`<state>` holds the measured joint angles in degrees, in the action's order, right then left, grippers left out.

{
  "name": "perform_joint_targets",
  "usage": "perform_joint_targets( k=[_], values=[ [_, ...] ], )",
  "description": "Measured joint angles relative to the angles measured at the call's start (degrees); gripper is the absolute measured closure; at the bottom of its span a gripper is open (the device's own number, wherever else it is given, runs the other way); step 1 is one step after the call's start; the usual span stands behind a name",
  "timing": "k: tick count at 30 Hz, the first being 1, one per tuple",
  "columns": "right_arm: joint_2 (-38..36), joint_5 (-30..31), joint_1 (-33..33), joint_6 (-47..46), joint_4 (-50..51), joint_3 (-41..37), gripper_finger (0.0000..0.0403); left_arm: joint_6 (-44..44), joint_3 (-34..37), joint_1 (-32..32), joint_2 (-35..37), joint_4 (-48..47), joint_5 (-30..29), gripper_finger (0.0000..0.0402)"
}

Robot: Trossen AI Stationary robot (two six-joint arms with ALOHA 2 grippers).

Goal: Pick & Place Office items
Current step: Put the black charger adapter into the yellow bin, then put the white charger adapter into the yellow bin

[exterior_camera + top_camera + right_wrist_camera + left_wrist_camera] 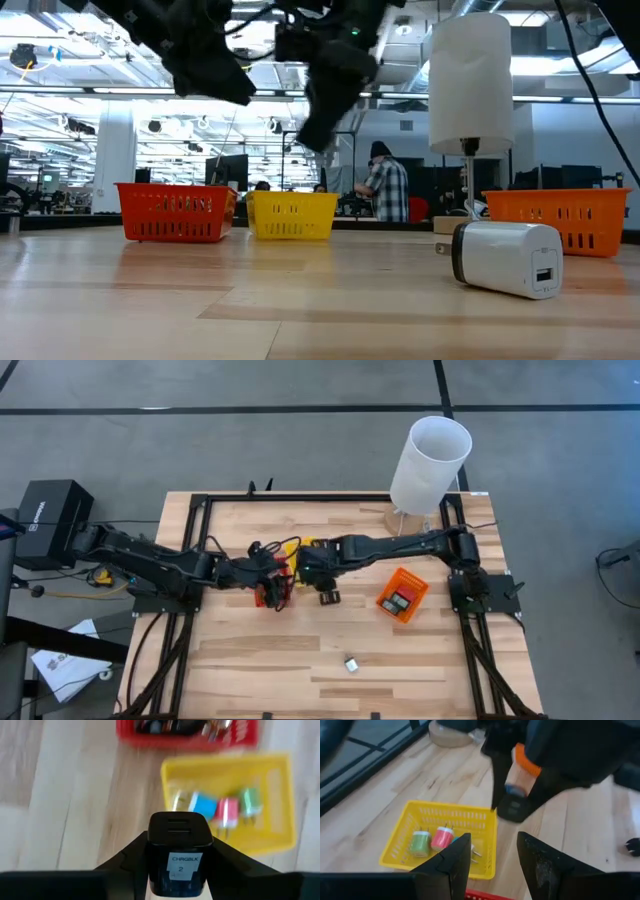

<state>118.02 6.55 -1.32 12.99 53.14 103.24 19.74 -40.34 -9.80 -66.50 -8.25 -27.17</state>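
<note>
Yellow basket (235,800) holds green, pink, blue chargers; right gripper (175,865) clamps black charger (176,851) (labelled CHRGBLK); left gripper (492,860) fingers apart, empty.

The desk (260,660) is pale wooden planks, smooth with a light sheen, framed by black metal rails (200,500). The yellow tray (405,832), red tray (175,212) and orange tray (560,220) are slotted plastic mesh. A white charger (505,258) looks like smooth satin plastic. The black charger (176,851) between the right gripper (175,857) fingers is glossy plastic with a paper-like white label. The left gripper (492,862) fingers (547,870) are matt, slightly scuffed, possibly plastic.
</note>
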Motion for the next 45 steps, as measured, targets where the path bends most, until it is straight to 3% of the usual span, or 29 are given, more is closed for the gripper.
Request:
perform_joint_targets(
  k=[8,14,22,30,36,45],
  values=[
    [1.98,-0.43,3.52,0.47,-8.5,0.18,0.0263,0.12,0.0,-1.14,5.03,-0.39,-0.31,0.0247],
    [5.19,-3.65,4.49,-2.45,-7.5,0.04,0.0255,0.07,0.02,-1.39,5.07,-0.58,-0.42,0.0247],
    [8.0,-3.63,4.81,-1.57,-8.68,0.13,0.0254,0.05,0.07,-1.38,5.05,-0.61,-0.58,0.0247],
    [7.74,-3.52,5.5,-1.42,-8.85,0.09,0.0197,0.04,0.07,-1.38,5.05,-0.42,-0.68,0.0247],
    [7.65,-3.52,5.57,-1.53,-8.09,0.09,0.0169,0.03,0.07,-1.38,5.05,-0.46,-0.4,0.0247],
    [6.51,-3.48,3.22,-4.3,1.63,0.66,0.0179,-0.04,0.07,-1.4,5.05,-0.47,0.04,0.0247]
  ],
)
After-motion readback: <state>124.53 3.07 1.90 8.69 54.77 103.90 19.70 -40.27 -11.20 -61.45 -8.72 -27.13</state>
